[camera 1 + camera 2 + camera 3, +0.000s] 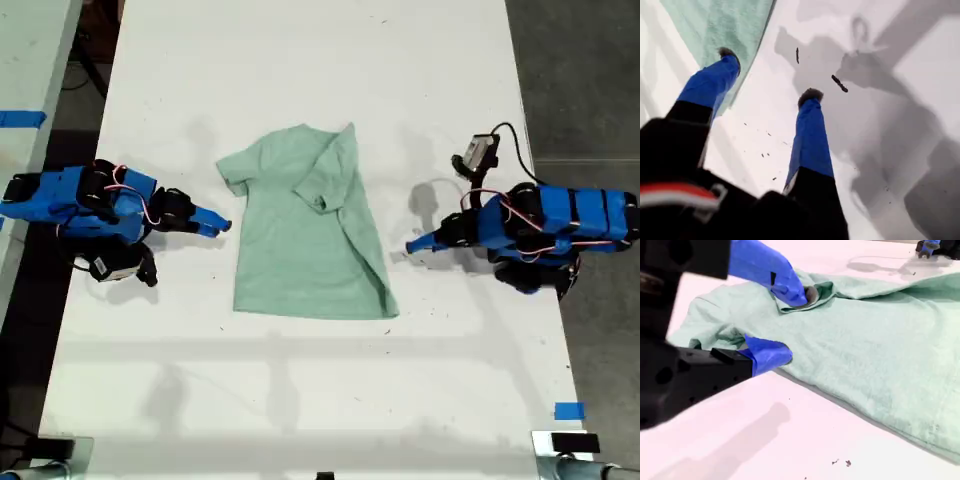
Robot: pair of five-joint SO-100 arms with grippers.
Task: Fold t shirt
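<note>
T shirt: the t shirt (300, 240) lay mid-worktop betw. the two arms, pale mint green, hem toward the near edge of the exterior view, neck toward the far edge
Fold: side at the exterior view's right was turned in over the chest, w/ a slanted crease running from neck to the near hem corner; sleeve at the exterior view's left was spread flat
Worktop: white worktop (300, 60), a few dark specks (839, 83) on it by the shirt edge
First tool: my first tool (410, 245) sat at the exterior view's right, pointing at the shirt, just beside the folded edge; released, jaws apart w/ nothing betw. them
First wrist view: my first tool (770, 74) had one fingertip (729, 52) over the shirt's (725, 25) edge, the other over bare worktop; touching or not, couldn't tell
Second tool: my second tool (222, 226) sat at the exterior view's left, tip at the shirt's side below the flat sleeve; released, jaws apart
Second wrist view: my second tool (794, 324) had one finger by the sleeve, the other above the rumpled cloth (865, 350); no cloth pinched
Tape: blue tape (568, 410) on the worktop, near corner at the exterior view's right, well apart from the shirt
</note>
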